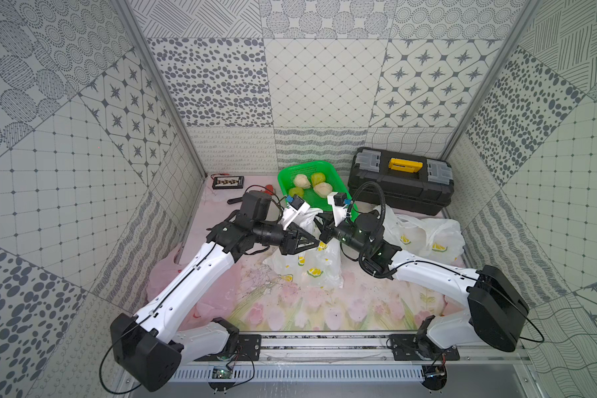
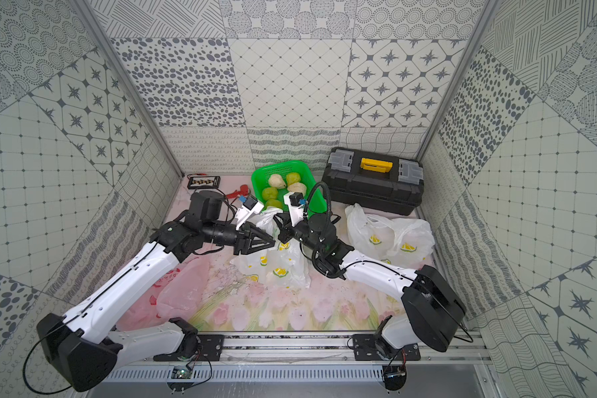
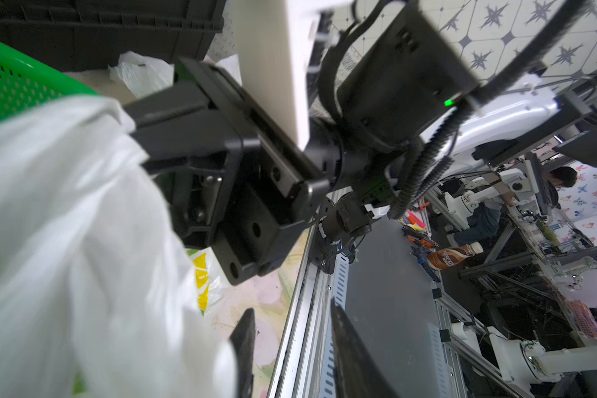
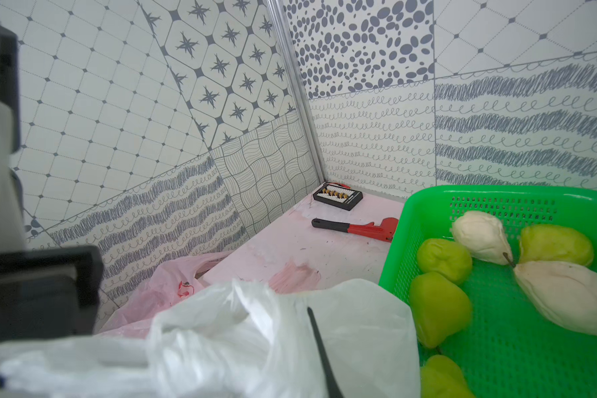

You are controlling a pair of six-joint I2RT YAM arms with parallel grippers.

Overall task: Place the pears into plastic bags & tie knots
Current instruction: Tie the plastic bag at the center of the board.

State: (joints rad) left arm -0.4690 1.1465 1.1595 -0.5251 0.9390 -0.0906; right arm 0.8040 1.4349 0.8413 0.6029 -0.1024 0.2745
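Pears (image 1: 323, 189), green and cream, lie in the green basket (image 1: 338, 172) at 12 o'clock on the surface (image 1: 290, 310). At centre sits a crumpled lemon-print bag (image 1: 311, 265). The right gripper (image 4: 311, 313) is fully closed, pinching a bunch of that bag's upper plastic. The left gripper (image 3: 292, 306) stands partly open with nothing between its fingers, just beside the same bag. Other lemon-print bags (image 1: 424, 237) rest at 3 o'clock, a pink bag (image 1: 173, 275) at 8 o'clock.

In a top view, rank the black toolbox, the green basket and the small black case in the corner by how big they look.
1. black toolbox, the largest.
2. green basket, partly covered at its near edge.
3. small black case, clearly the smallest.
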